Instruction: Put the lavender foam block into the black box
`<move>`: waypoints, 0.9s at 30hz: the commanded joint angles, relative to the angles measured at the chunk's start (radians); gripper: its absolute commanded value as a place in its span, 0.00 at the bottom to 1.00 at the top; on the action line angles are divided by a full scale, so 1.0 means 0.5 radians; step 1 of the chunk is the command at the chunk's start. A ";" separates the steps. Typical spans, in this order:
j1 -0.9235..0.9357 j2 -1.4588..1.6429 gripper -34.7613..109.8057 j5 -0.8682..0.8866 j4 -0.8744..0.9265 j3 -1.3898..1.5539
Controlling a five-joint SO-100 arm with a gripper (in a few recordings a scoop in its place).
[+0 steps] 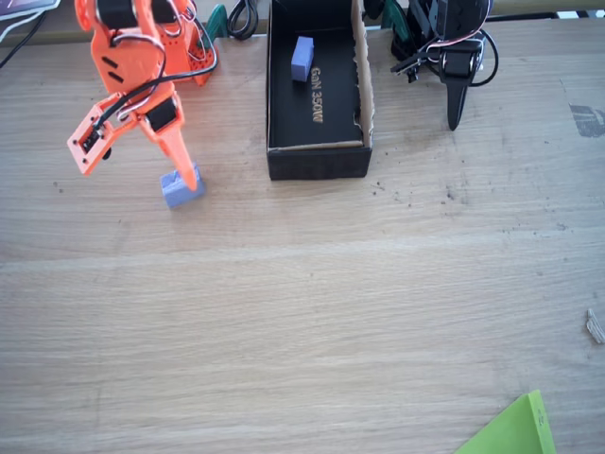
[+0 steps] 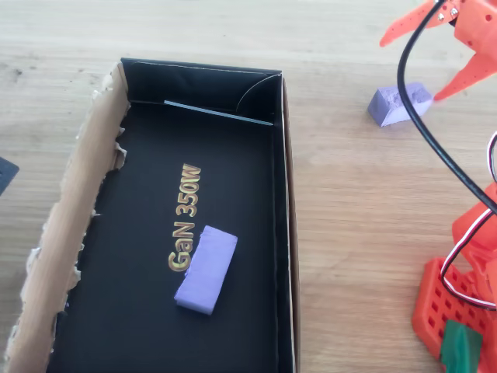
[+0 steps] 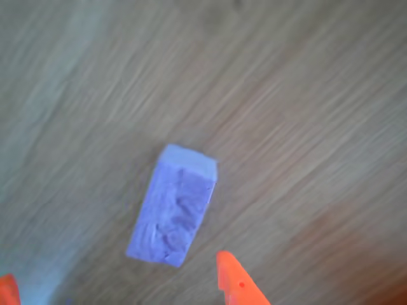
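Observation:
The lavender foam block lies on the wooden table, left of the black box in the fixed view. In the wrist view the lavender foam block shows its jagged face up. My orange gripper hangs over it, open, with one fingertip touching or just above the block's top. In the overhead view the block sits beside the lower finger of the gripper. The wrist view shows the gripper spread wide, the block just ahead of the gap. Inside the black box lies a slimmer smooth lavender block.
The box has a torn brown edge on one long side and gold lettering on its floor. A green sheet corner sticks in at the bottom right of the fixed view. Bare wooden table stretches in front of the box.

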 commanded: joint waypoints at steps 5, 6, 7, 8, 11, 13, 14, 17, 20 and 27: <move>0.034 -0.037 0.52 -0.003 -0.031 0.012; 0.040 -0.046 0.52 -0.009 -0.037 0.015; 0.040 -0.055 0.52 -0.009 -0.037 0.015; 0.040 -0.061 0.51 -0.006 -0.031 0.015; 0.040 -0.086 0.50 0.000 0.003 0.000; 0.040 -0.110 0.53 0.031 0.018 -0.009; 0.037 -0.132 0.54 0.028 0.018 -0.018; 0.031 -0.178 0.53 0.028 0.025 -0.028; 0.018 -0.215 0.54 0.015 0.034 -0.043; -0.012 -0.242 0.55 -0.015 -0.018 -0.018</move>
